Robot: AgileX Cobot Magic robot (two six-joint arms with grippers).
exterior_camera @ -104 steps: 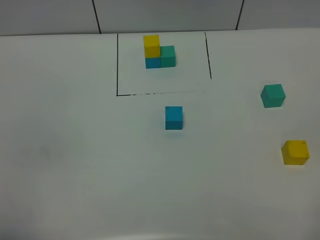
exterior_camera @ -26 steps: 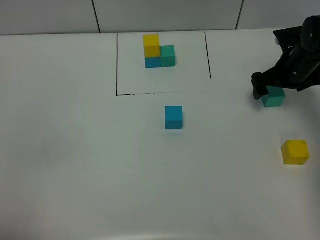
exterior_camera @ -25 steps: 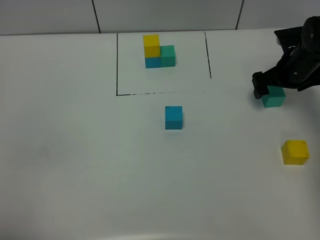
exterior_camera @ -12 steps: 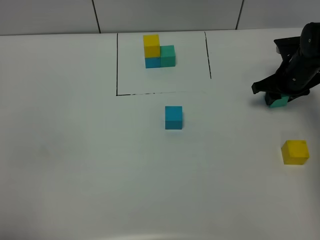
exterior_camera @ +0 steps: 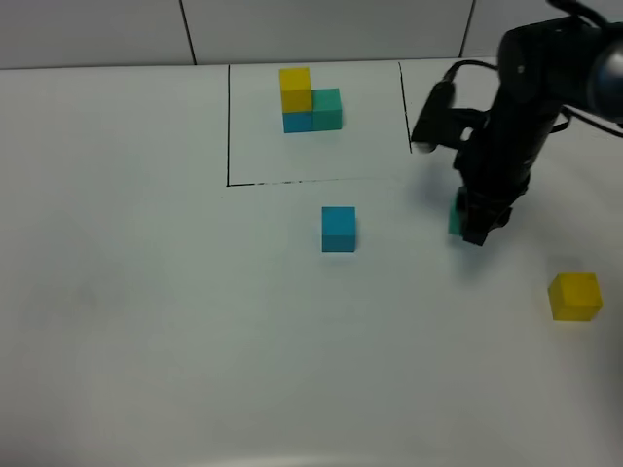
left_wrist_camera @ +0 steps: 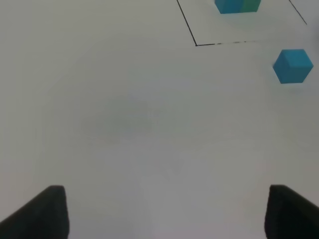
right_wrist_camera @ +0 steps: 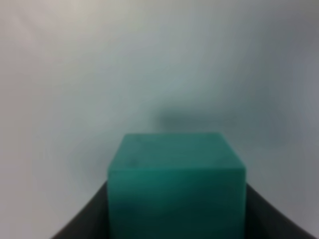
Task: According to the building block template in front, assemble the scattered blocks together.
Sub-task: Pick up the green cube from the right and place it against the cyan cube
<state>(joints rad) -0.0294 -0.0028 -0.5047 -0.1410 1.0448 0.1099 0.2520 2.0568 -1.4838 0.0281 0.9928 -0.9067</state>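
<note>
Between the right gripper's (exterior_camera: 474,226) fingers (right_wrist_camera: 92,221) sits the teal-green cube (right_wrist_camera: 177,184), pinched on two opposite faces. The wrist view shows a soft shadow on the table (exterior_camera: 146,321) just beyond the cube, so we judge it slightly raised, though we cannot be sure.

In the high view only a sliver of this cube shows at the fingertips. The sky-blue cube (exterior_camera: 339,230) lies off to one side of the fingers, toward the left arm's half of the table, near but clearly apart. The yellow cube (exterior_camera: 574,296) lies on the fingers' other side, well apart. Beyond the blue cube, farther from the fingers, stands the building block template (exterior_camera: 311,97), which shows teal-green flush against blue, on the side the fingers come from. So the coming move turns on closing that sideways gap and squaring the faces.

The left gripper (left_wrist_camera: 165,190) is well away from the blue cube, fingers spread, nothing between them, so the right arm is nearer.

A second ago the right fingers stood spread around the teal-green cube far out at the table's right side. Now they are clamped on it, and it has travelled less than half of the way toward the blue cube.
</note>
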